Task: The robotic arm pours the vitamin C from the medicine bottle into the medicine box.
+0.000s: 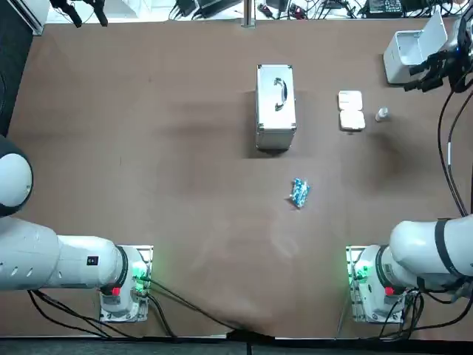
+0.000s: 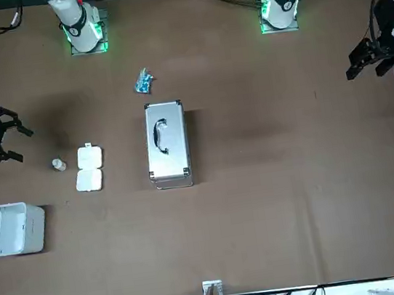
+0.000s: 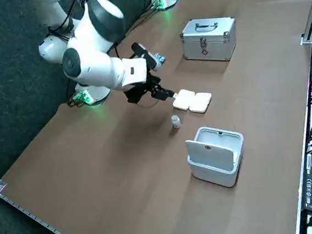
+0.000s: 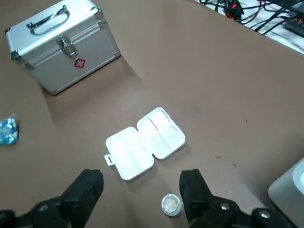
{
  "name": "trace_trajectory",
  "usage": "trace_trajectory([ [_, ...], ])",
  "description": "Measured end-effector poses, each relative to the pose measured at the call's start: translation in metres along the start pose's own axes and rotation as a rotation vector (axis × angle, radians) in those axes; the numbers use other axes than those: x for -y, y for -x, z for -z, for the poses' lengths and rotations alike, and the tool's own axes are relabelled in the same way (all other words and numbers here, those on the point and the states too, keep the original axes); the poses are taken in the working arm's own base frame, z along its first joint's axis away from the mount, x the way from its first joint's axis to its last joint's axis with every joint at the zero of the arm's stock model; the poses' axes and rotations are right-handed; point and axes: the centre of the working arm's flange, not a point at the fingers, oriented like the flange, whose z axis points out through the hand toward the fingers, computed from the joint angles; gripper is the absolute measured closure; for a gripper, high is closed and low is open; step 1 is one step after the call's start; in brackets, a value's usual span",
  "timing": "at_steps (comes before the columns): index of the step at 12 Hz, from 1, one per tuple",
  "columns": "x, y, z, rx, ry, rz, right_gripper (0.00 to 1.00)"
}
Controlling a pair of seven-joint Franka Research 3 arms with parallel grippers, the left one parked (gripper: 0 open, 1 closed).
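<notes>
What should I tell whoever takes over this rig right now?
Right hand: open, empty, hovering above the table near the bottle.
Bottle: upright on the table beside the box, not touching it.
Box: lying open; its compartments look empty.
Done: nothing yet; bottle not grasped, nothing poured.
Left: grasp the bottle, tip it over the box, pour.

The right gripper hangs above the table, fingers spread wide, with the small medicine bottle upright beside one finger; the white medicine box lies opened flat nearby, and a silver case and blue packet sit farther off
</notes>
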Motion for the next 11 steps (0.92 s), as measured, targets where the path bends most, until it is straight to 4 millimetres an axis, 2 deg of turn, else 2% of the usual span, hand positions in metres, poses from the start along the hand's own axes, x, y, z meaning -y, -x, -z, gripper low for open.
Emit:
trace_trajectory([
  [2,-0.002,0.022,-0.009,-0.027,-0.007,0.019,0.0],
  [8,-0.015,0.099,-0.055,-0.172,-0.002,0.127,0.0],
  [10,-0.016,0.119,-0.068,-0.204,-0.014,0.127,0.0],
  [11,-0.017,0.135,-0.084,-0.262,-0.013,0.141,0.0],
])
